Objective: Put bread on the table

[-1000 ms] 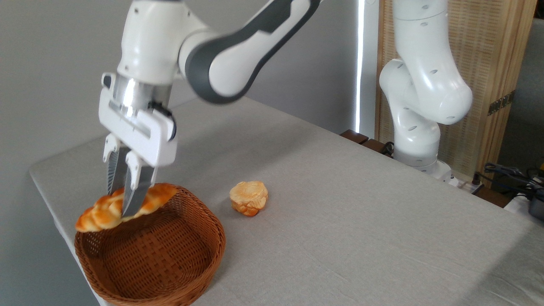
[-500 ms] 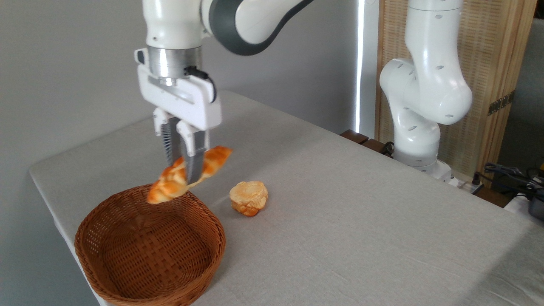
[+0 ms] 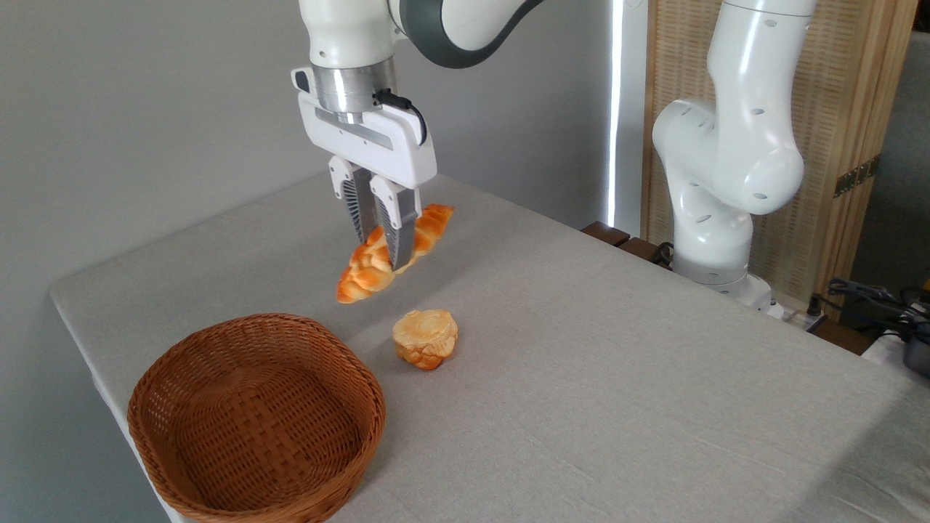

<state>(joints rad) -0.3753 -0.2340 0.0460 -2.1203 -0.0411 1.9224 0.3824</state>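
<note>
The bread (image 3: 363,269), a long braided golden-orange loaf, hangs tilted in the air, its left end lower than its right. My gripper (image 3: 385,256) is shut on its middle, fingers pointing down. The loaf is above the table (image 3: 617,349), a grey-beige cloth surface, behind and slightly left of a small round bun (image 3: 425,338). Its shadow falls on the cloth below it.
A round brown wicker basket (image 3: 254,418) stands at the front left near the table's edge, with nothing in it. The arm's white base (image 3: 716,218) rises at the back right. Cables and dark items (image 3: 883,305) lie beyond the right edge.
The gripper has carried the bread back and to the right, from over the basket to above the table behind the bun. The basket and bun have not moved.
</note>
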